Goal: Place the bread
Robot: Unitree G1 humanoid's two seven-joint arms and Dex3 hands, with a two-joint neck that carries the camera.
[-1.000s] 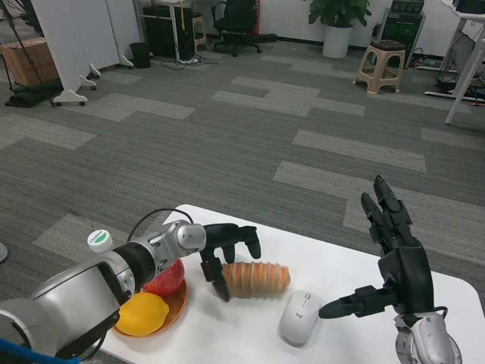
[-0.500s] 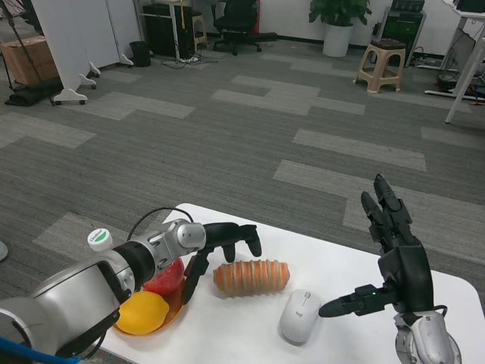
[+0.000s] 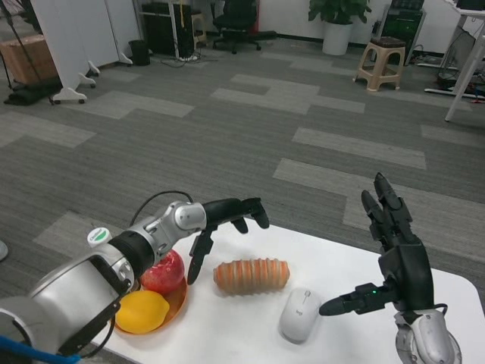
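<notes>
Since the bread (image 3: 251,275) is rounded and lies free on the white table (image 3: 341,273), a stray brush from the left hand (image 3: 224,218) as it clears could, I judge, roll it toward the fruit plate (image 3: 176,303) or the mouse (image 3: 300,315). Left hand hangs just above and left of the loaf, fingers spread wide, holding nothing, thumb pointing down beside the apple (image 3: 164,274). Right hand (image 3: 394,262), well right of the bread and past the mouse, is upright w/ fingers splayed, empty. Vs. 1 s ago: left hand was down at the loaf's left end, thumb beside it; it has lifted. Bread approx. same spot.
</notes>
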